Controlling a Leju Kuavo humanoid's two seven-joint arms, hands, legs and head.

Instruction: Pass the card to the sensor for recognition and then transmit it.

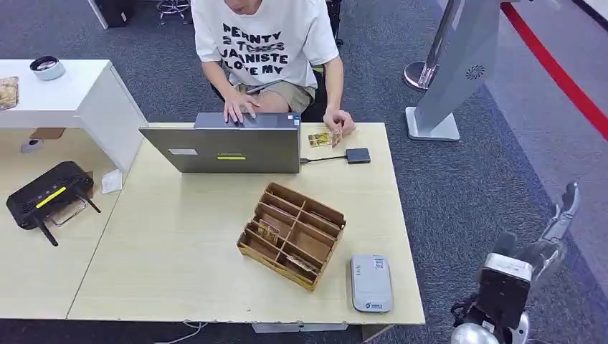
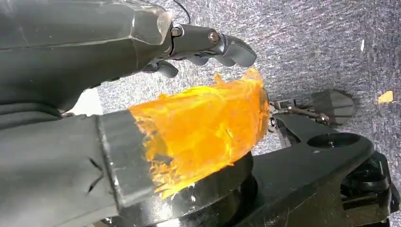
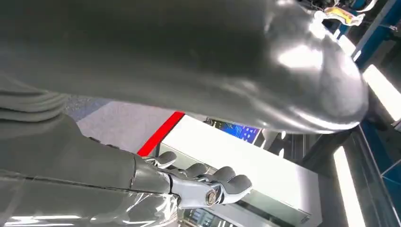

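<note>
A wooden divided organizer (image 1: 292, 233) stands on the light table with cards (image 1: 269, 229) upright in its slots. A grey flat sensor unit (image 1: 371, 283) lies next to it, near the front edge. Across the table a person (image 1: 262, 43) pinches a card (image 1: 335, 136), and another card (image 1: 319, 140) lies beside that hand. My right hand (image 1: 561, 218) hangs off the table's right side over the carpet, fingers loosely spread, holding nothing; the right wrist view shows this hand (image 3: 198, 185) empty as well. My left hand (image 2: 189, 127), its thumb wrapped in orange tape, hangs above the floor with its fingers (image 2: 222, 45) apart from the thumb and nothing in them.
A grey laptop (image 1: 222, 147) stands at the table's far side, wired to a small black box (image 1: 358, 155). A black remote controller sits on the left table. A grey kiosk stand (image 1: 452, 72) rises at the back right on the carpet.
</note>
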